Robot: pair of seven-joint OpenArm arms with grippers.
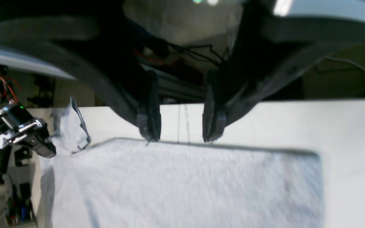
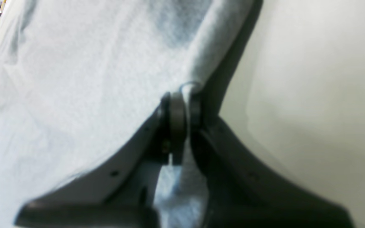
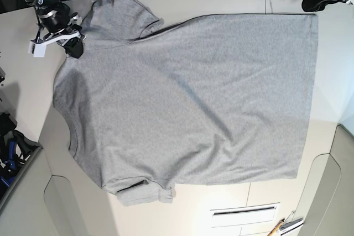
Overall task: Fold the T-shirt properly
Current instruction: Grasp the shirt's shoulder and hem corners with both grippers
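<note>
1. Shows an orange pencil-like item (image 3: 276, 227) at 5 o'clock on the counter (image 3: 191, 214).
2. Has the grey T-shirt (image 3: 193, 103) spread, slightly creased, across the middle of the counter.
3. At 10 o'clock, pinches the T-shirt's edge firmly in the closed right pincer (image 3: 74, 47).
4. At 2 o'clock, hovers by the far corner with the left pincer (image 1: 181, 137) partly open, gripping nothing.

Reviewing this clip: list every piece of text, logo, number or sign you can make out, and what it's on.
None can be read.
The T-shirt: no lettering shows on the side in view.
The white table: a dark line in a pale rectangle near the front edge, with no readable characters.
The pen-like items at that edge: too small to tell whether they bear any print.
</note>
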